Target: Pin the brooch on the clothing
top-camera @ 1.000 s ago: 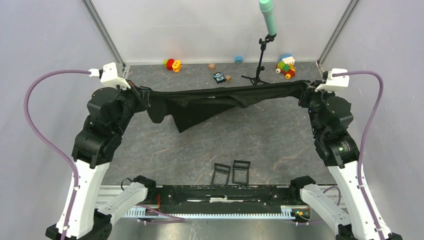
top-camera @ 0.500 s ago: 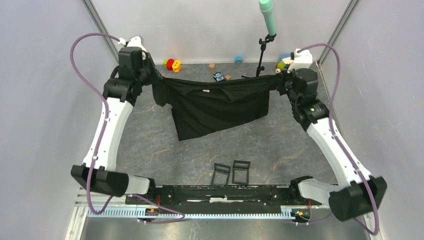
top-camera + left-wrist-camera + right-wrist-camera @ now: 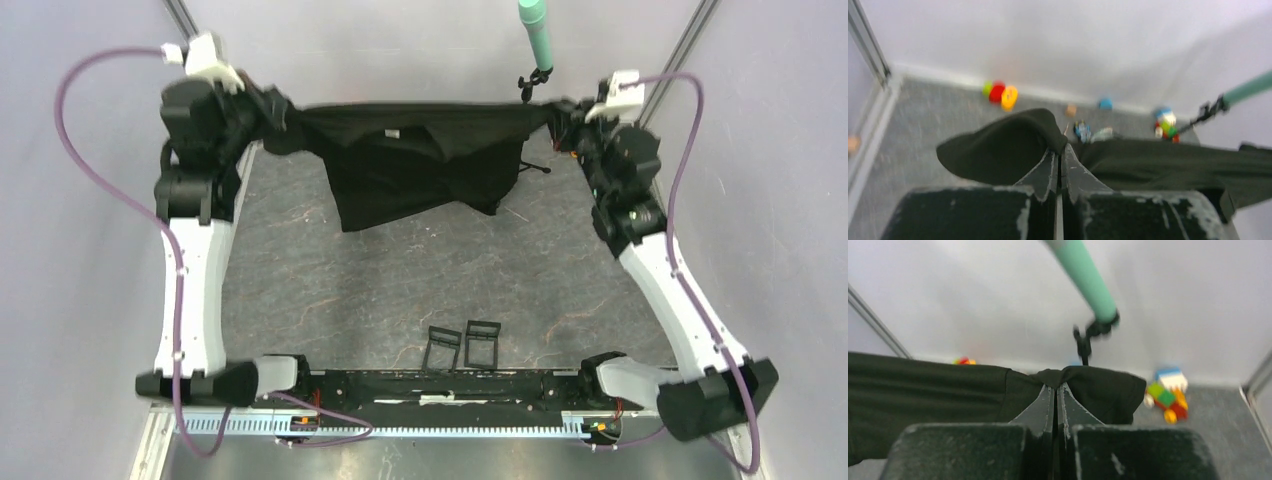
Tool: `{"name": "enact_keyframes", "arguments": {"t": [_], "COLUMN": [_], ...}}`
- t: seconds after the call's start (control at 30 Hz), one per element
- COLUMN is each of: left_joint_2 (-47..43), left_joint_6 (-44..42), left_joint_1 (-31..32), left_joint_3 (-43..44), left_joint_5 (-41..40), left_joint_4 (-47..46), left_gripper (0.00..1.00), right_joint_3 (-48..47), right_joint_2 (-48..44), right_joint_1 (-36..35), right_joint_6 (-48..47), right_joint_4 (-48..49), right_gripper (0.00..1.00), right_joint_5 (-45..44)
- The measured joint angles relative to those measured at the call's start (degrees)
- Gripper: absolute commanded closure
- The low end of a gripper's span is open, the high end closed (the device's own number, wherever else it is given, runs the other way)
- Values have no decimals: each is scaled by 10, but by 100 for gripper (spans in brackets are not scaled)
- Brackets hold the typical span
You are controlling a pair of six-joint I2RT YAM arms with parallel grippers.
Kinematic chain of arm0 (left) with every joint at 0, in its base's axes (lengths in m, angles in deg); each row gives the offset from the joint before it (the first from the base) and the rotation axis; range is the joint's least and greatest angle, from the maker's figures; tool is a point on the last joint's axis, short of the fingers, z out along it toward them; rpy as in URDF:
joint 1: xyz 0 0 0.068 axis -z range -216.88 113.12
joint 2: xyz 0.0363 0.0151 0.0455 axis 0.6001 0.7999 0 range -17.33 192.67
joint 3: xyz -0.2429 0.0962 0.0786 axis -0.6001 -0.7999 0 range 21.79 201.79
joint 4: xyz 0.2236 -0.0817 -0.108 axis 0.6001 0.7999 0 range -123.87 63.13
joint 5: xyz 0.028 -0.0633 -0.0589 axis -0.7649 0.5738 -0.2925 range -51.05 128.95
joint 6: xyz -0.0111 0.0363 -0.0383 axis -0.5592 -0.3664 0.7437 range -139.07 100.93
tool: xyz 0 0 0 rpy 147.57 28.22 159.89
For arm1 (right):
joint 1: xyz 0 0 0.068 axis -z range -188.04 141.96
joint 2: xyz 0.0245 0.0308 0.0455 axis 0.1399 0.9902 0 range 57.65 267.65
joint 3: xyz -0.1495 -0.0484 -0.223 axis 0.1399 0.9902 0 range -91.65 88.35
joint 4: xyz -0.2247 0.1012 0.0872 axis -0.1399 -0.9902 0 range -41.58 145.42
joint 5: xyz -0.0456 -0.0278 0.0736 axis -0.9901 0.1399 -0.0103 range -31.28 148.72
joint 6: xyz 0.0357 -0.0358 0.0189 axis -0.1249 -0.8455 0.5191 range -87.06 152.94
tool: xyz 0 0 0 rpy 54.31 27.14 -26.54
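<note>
Grey marbled table (image 3: 400, 290), black T-shirt (image 3: 420, 165) held aloft between two arms.
Overhead: T-shirt is stretched above the far table edge, hem hanging, pinched by left gripper (image 3: 274, 113) and right gripper (image 3: 557, 113). Left wrist: jaws are closed on bunched cloth; blurred toys (image 3: 1000, 94) beyond. Right wrist: jaws are closed on cloth; green pole (image 3: 1083, 275) behind.

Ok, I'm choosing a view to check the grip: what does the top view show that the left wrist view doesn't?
Only top: the T-shirt stretched between left tool and right tool; two black frames near the bases. Only left wrist: its fingers shut on a fold; a red-and-yellow toy. Both: the T-shirt, the teal pole.
</note>
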Motion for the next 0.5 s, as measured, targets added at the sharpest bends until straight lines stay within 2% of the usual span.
{"name": "enact_keyframes", "arguments": {"t": [0.17,0.3,0.37,0.5], "left_joint_2": [-173,-231,-231,-268], "left_joint_6": [50,113,143,184], "left_joint_1": [0,0,0,1], "left_joint_3": [-339,-583,-678,-761], "left_joint_5": [33,83,108,134], "left_joint_4": [-51,-64,-56,-35], "left_gripper": [98,98,98,98], "right_joint_3": [228,389,451,508], "right_joint_2": [-118,-135,-134,-142], "right_joint_1": [1,1,1,1], "right_joint_6": [18,40,50,66], "right_joint_4": [6,-48,-89,-132], "right_gripper": [100,100,100,100], "right_joint_5": [9,12,7,-12]}}
